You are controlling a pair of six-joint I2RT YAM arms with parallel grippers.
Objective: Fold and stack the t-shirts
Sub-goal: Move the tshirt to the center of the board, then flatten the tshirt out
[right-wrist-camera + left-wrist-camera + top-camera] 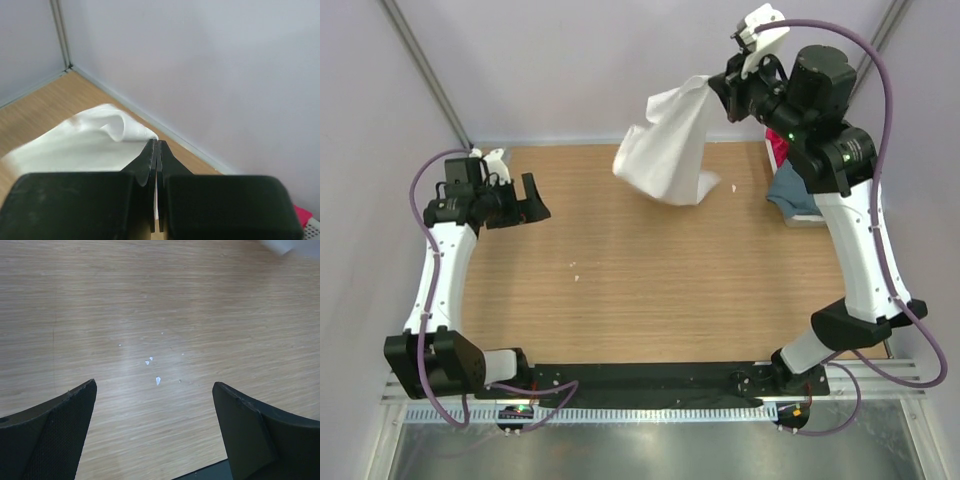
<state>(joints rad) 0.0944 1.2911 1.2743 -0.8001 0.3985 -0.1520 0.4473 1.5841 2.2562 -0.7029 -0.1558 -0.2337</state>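
A white t-shirt (668, 145) hangs in the air over the far middle of the table, bunched and dangling from one corner. My right gripper (716, 84) is shut on that corner, raised high near the back wall. In the right wrist view the white t-shirt (85, 142) spills out to the left of the pinched gripper (157, 145). A slate blue t-shirt (793, 192) and a red-pink one (778, 150) lie at the far right, partly hidden by the right arm. My left gripper (536, 199) hovers open over the table's left side, nothing between its fingers (60, 415).
Small white specks (574, 270) lie on the wooden table (650, 300), also seen as specks (157, 380) below the left gripper. Grey walls close in the back and sides. A corner of a white slotted basket (311, 229) shows at the far right.
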